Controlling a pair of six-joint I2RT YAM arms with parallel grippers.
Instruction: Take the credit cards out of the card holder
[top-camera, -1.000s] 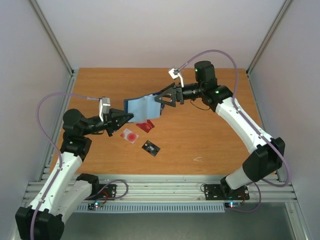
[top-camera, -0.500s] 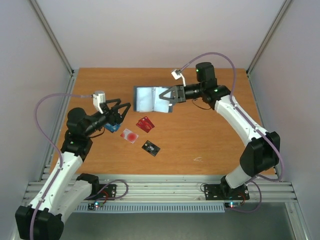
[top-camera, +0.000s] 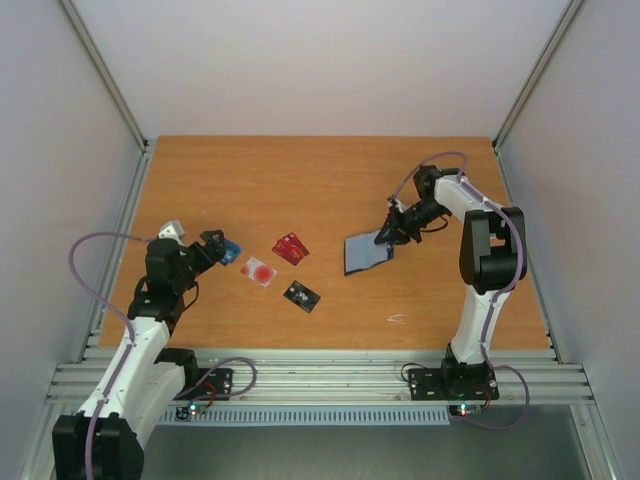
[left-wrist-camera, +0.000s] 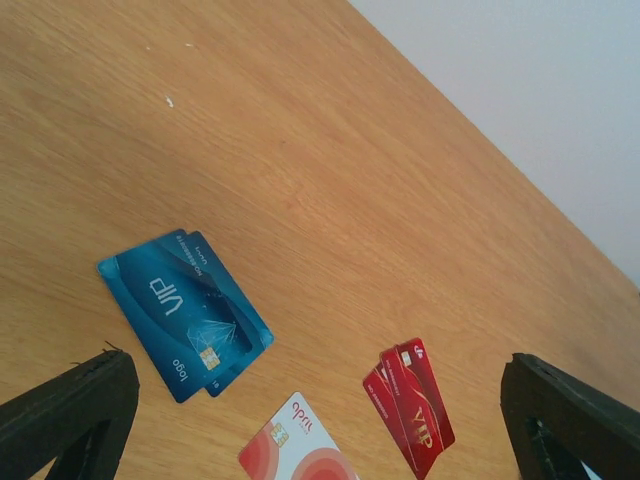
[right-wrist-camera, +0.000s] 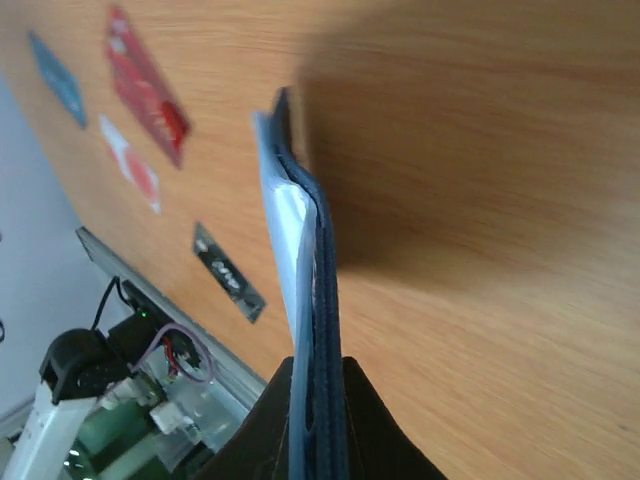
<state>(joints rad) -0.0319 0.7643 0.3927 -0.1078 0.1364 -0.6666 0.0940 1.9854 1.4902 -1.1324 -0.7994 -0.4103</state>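
Several credit cards lie flat on the table. The teal-blue one (top-camera: 231, 249) (left-wrist-camera: 185, 315) is at the left, with a second edge showing under it. Right of it are the pale one with a red circle (top-camera: 259, 271) (left-wrist-camera: 296, 452), the red one (top-camera: 291, 249) (left-wrist-camera: 411, 406) and the black one (top-camera: 301, 296) (right-wrist-camera: 228, 272). My left gripper (top-camera: 212, 243) (left-wrist-camera: 315, 365) hovers open just left of the teal card, holding nothing. The card holder (top-camera: 366, 253) (right-wrist-camera: 316, 290), navy with pale blue pockets, hangs edge-on low over the table at centre right. My right gripper (top-camera: 390, 232) (right-wrist-camera: 320, 425) is shut on its right edge.
The table's left rail (top-camera: 125, 225) runs close beside the left arm. The right arm (top-camera: 480, 240) is folded back near the right side. A small white mark (top-camera: 396, 319) lies on the wood near the front edge.
My left gripper opened and pulled back to the left, letting go of the card holder. My right gripper shut on the card holder and carried it down and right.
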